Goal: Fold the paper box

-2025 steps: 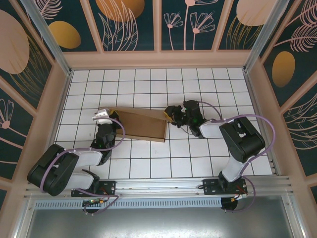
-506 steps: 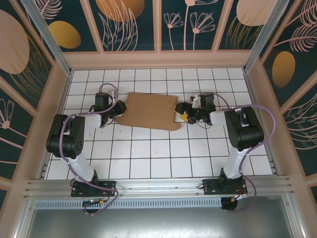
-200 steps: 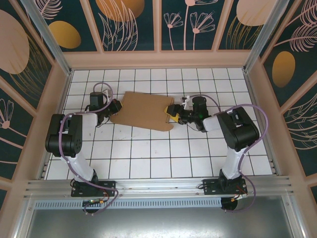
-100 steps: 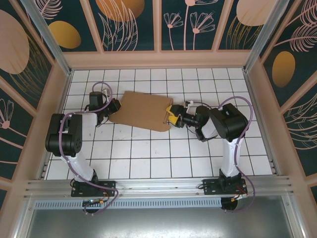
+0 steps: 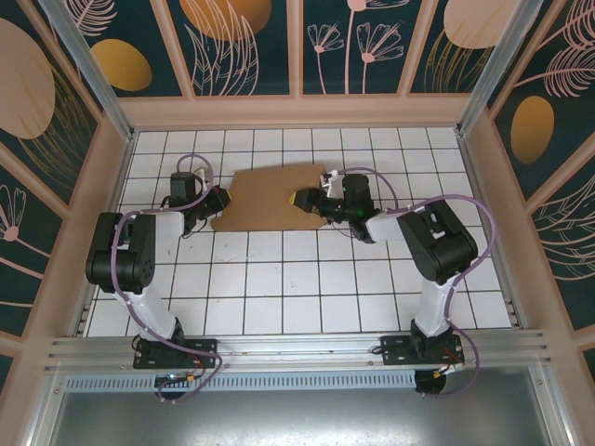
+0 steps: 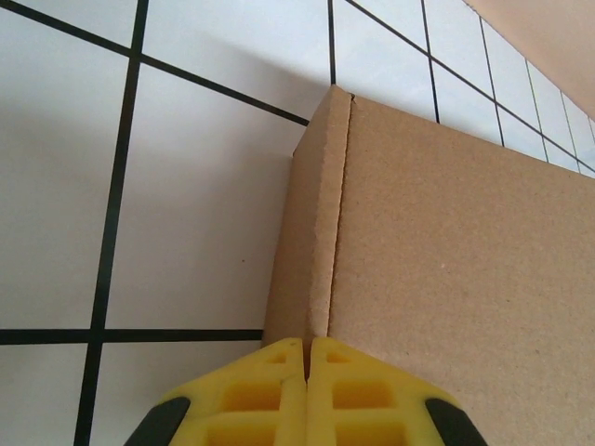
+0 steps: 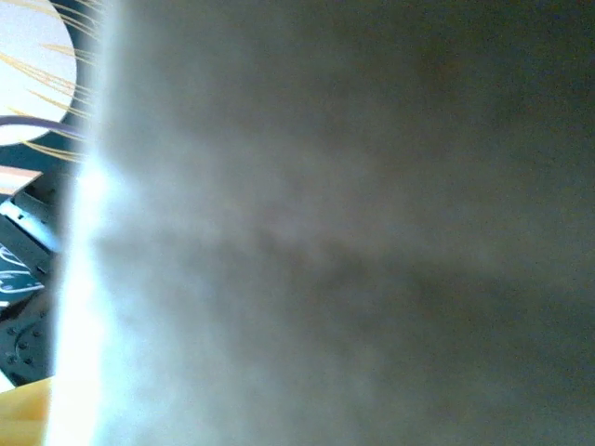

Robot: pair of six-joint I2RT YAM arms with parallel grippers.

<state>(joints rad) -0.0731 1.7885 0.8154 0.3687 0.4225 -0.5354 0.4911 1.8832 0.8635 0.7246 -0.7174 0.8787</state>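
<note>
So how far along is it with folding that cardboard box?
Well along, it seems. Done: one narrow strip along the left edge of the box is creased. In hand: the left gripper sits shut at that crease, while the right gripper reaches over the right end, cardboard pressed close to its camera. Remaining: the box has standing walls with the lid lying over them, still to be closed fully.

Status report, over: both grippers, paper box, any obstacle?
Left gripper shut at paper box left edge. Right gripper open, over its right end. No obstacle seen.
</note>
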